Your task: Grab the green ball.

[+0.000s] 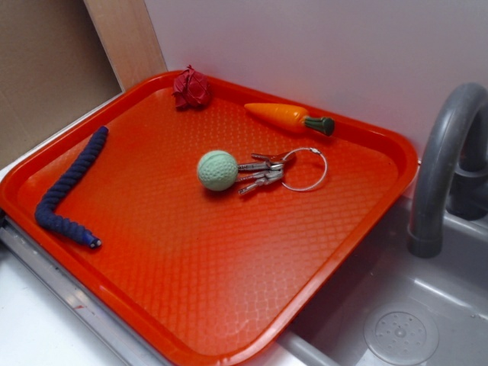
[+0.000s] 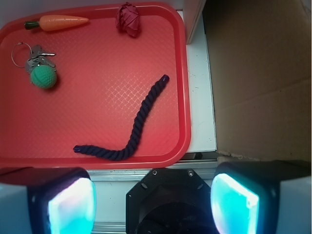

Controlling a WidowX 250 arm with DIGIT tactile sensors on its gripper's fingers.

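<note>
The green ball (image 1: 217,169) (image 2: 43,77), pale mint and ribbed, lies near the middle of the red tray (image 1: 358,229) (image 2: 181,73), touching a bunch of keys (image 1: 263,171) (image 2: 36,56) on a wire ring. In the wrist view my gripper (image 2: 153,204) stands open at the bottom of the frame, high above and outside the tray's near rim, far from the ball. Its two glowing pads (image 2: 73,207) are wide apart with nothing between them. The gripper does not show in the exterior view.
A dark blue rope (image 1: 69,191) (image 2: 131,129) lies on the tray. A dark red wrinkly lump (image 1: 191,88) (image 2: 128,19) and an orange toy carrot (image 1: 286,117) (image 2: 58,22) sit at the tray's far rim. A grey faucet (image 1: 442,168) and sink (image 1: 396,328) adjoin. Cardboard (image 2: 263,78) flanks the tray.
</note>
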